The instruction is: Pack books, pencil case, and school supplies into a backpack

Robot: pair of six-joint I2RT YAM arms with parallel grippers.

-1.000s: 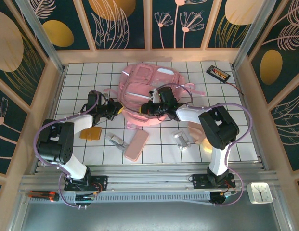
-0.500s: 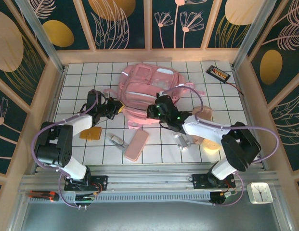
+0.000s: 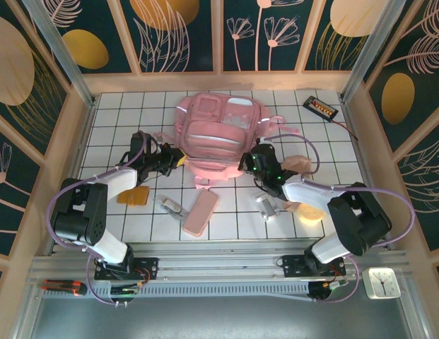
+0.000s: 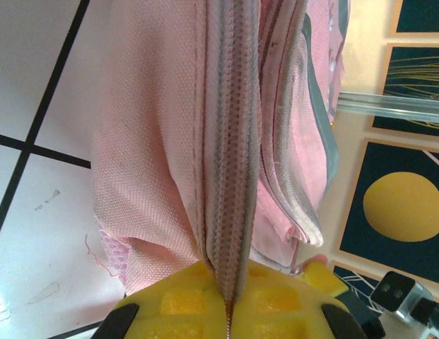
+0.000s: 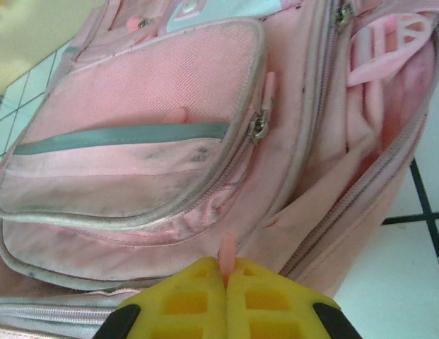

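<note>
Backpack [image 3: 218,131]: large, soft, pale pink, lying on the white gridded bench [image 3: 113,120] at 12 o'clock of its centre, front pockets facing up, a strap trailing toward 3 o'clock.

Left end effector [image 3: 177,161]: at 8 o'clock of the backpack. Its yellow fingers [image 4: 177,304] are closed tight on the backpack's zip band, which runs straight up out of the pinch in the left wrist view. Pink fabric hangs in folds to either side of the zip.

Right end effector [image 3: 244,164]: at 4 o'clock of the backpack, closed. In the right wrist view its 2 yellow fingers [image 5: 268,300] meet with a small pink tab [image 5: 227,248] of the backpack pinched between them. Beyond the tab lie a front pocket with a grey stripe and a metal zip pull [image 5: 257,126].

Pencil case [image 3: 200,213]: slim, salmon-pink, flat on the bench at 6 o'clock of the backpack, apart from it, its long axis pointing toward 1 o'clock.

School supplies:
- Orange-brown pad [image 3: 133,195]: at 8 o'clock of the backpack, near the left arm.
- Silver clip [image 3: 171,207]: just beside the pencil case at its 9 o'clock.
- Second silver clip [image 3: 267,205]: at 3 o'clock of the pencil case, near the right arm.

Yellow item [image 3: 311,212]: partly hidden by the right arm at 4 o'clock of the bench. Whether it is a book cannot be told.

Black slab [image 3: 321,106] with orange label: far corner of the bench, 2 o'clock, well apart from the backpack.
</note>
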